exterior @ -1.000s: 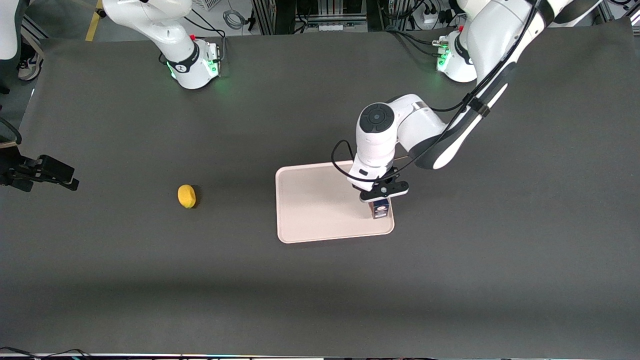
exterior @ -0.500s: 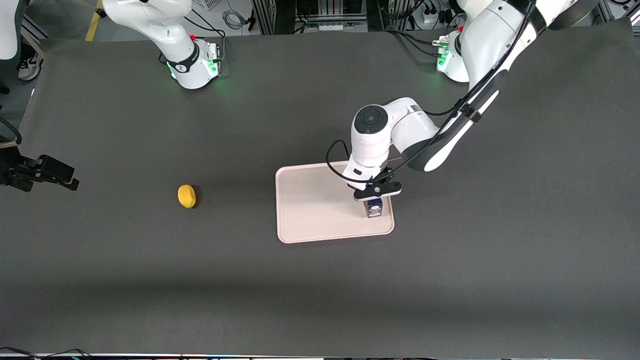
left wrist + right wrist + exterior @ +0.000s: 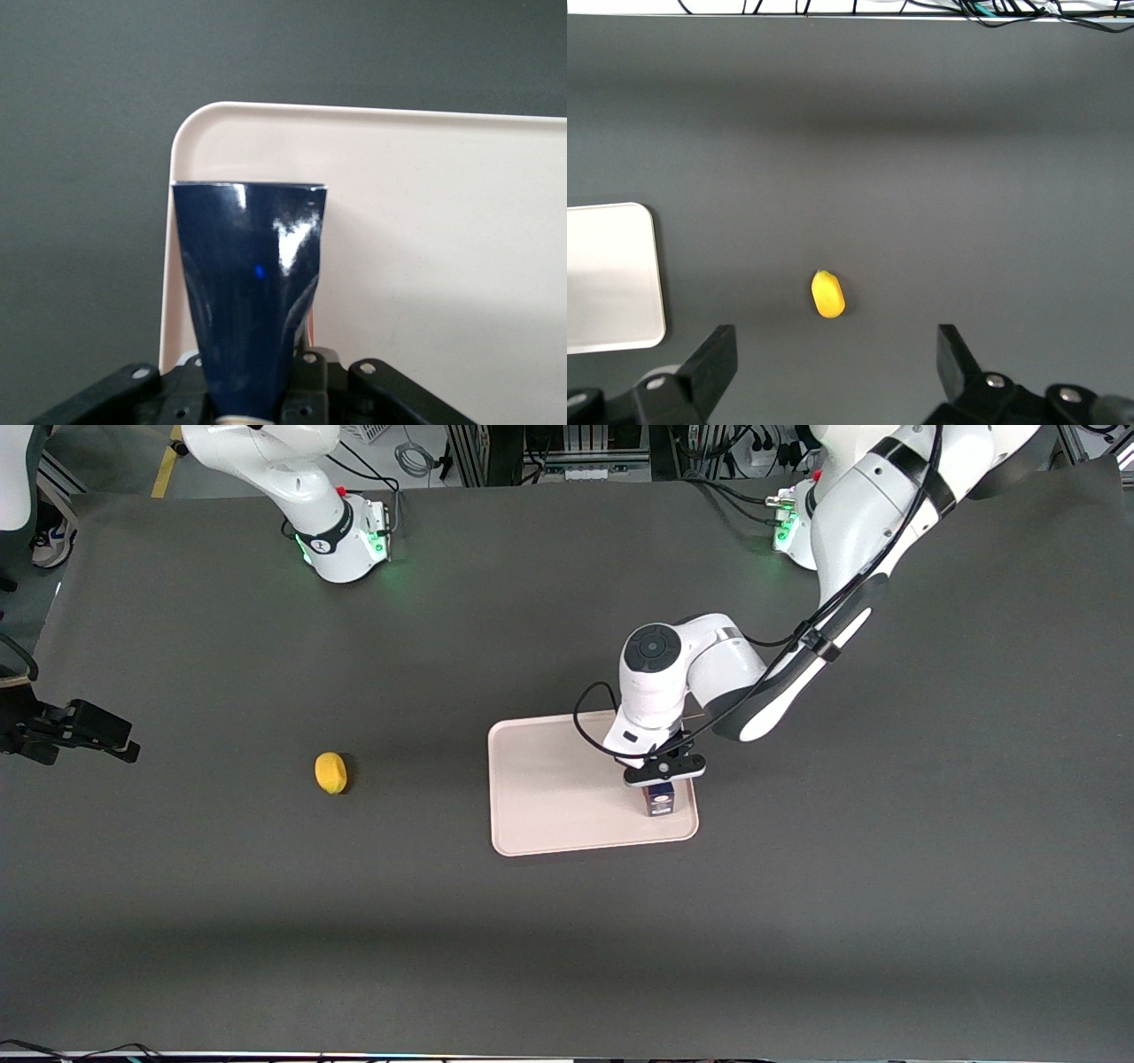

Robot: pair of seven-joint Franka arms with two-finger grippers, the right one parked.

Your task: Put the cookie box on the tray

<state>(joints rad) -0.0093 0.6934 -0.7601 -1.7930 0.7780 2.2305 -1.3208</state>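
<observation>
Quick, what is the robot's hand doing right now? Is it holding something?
Left hand: shut on the cookie box, holding it upright over the pink tray, at the tray's end toward the working arm.

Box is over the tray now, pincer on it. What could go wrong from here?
1. The cookie box stands on end near a corner of the tray, close to the rim; if it lands on the rim it may tilt or slide off.
2. A tall, narrow box may topple when the pincer opens, perhaps onto the table.
3. Fingers could drag it on retreat.
</observation>
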